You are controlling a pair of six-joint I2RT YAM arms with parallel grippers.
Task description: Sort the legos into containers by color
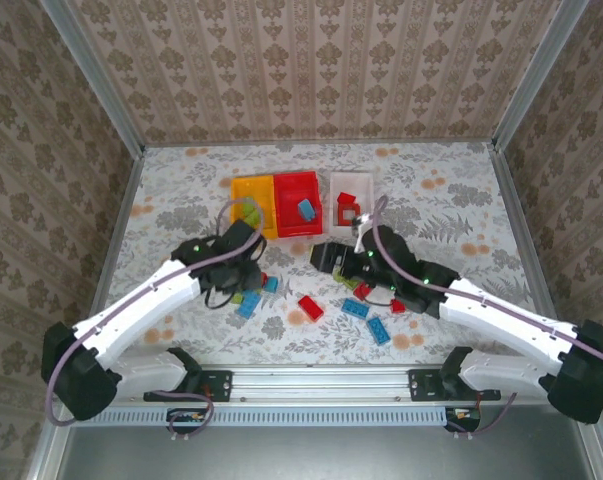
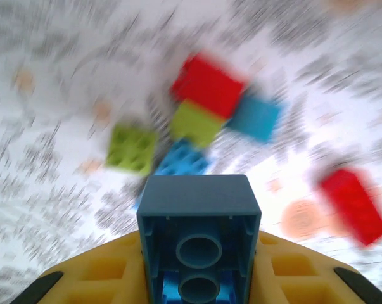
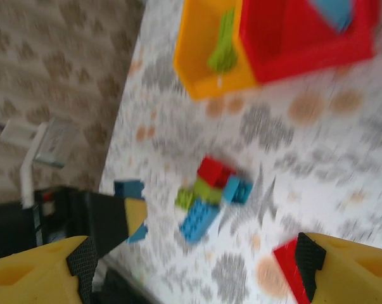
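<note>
The move I'm weighing belongs to the left arm. The left jaws are pinched on a dark blue brick (image 2: 199, 218), gripped across its narrow width between the yellow fingers (image 2: 102, 278). Its hollow underside faces the wrist camera, and its long axis seems to run back along the fingers. It hangs above the table (image 1: 451, 200), over a small cluster of loose legos (image 1: 256, 290) in red, lime and blue.

In the top view the red bin (image 1: 289, 192) lies at about 1 o'clock from those jaws, near but not under them. It already has a lighter blue brick (image 1: 306, 208) in it, so I judge that's where blue goes. The yellow bin (image 1: 243, 190), with a lime brick (image 1: 249, 211) inside, sits at roughly 12 o'clock and touches the red one, so a short swing could drop the brick into the wrong bin. The white bin (image 1: 366, 182), which holds red pieces, is further off at 2 o'clock.

The right jaws are spread wide and hold nothing. A red brick (image 3: 282, 269) lies just beside one black-tipped finger (image 3: 308, 263). I'd keep the right arm clear of the bins while the left arm delivers.
</note>
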